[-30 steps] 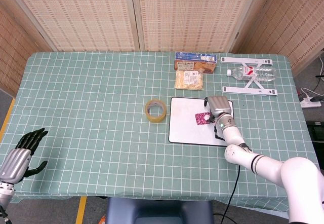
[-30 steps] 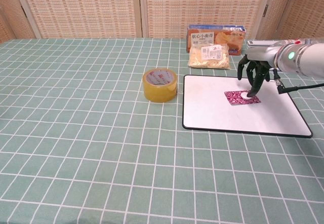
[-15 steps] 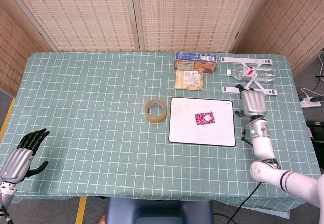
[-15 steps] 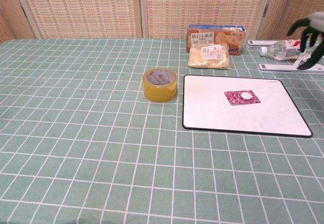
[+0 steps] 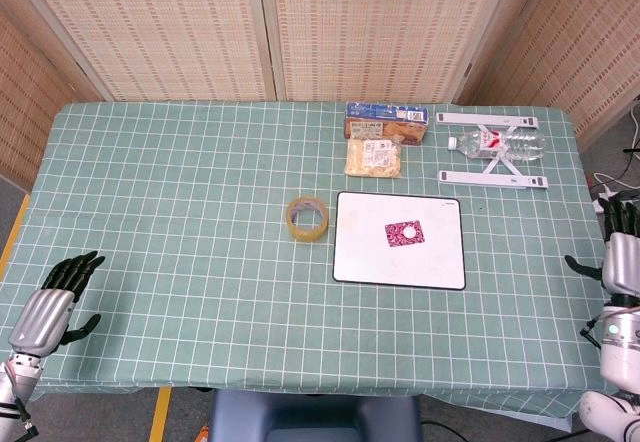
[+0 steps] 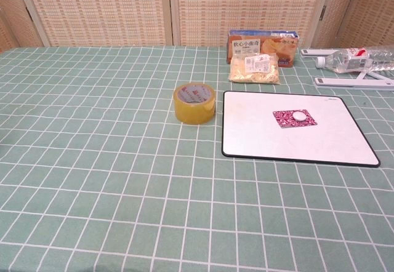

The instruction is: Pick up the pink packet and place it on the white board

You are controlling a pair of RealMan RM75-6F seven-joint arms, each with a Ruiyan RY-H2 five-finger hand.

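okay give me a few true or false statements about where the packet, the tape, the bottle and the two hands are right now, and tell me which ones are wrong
1. The pink packet lies on the white board. True.
2. The right hand holds the packet. False: it is at the table's right edge, holding nothing.
3. The tape roll sits on the board. False: it is on the cloth beside the board's left edge.
4. The left hand is at the table's left front corner, holding nothing. True.
5. The bottle stands upright. False: it lies on its side on a white stand.
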